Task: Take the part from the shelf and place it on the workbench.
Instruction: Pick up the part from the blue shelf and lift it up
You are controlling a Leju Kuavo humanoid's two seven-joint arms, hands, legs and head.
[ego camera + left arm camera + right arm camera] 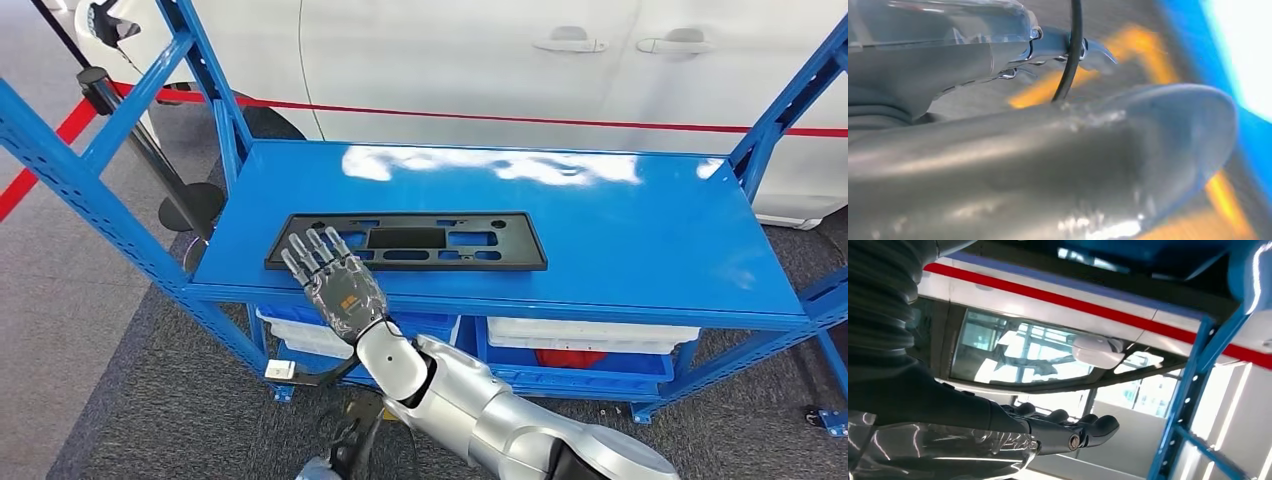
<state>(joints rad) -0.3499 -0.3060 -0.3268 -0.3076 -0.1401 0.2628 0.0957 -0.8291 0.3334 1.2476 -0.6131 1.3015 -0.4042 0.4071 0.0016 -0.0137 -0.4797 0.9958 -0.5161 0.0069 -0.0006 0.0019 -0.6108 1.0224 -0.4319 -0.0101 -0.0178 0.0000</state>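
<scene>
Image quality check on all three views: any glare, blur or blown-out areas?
Head view: sharp; white glare patches on the back of the blue shelf top; the black part and right hand read clearly. Left wrist view: heavily blurred, with a blown-out white corner. Right wrist view: hand fairly sharp, but the bright background is overexposed.

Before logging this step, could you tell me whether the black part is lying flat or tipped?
Flat: the black part lies level on the blue shelf.

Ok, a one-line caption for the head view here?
Right hand, fingers extended, reaches over the left end of the black part lying flat on the blue shelf.
</scene>
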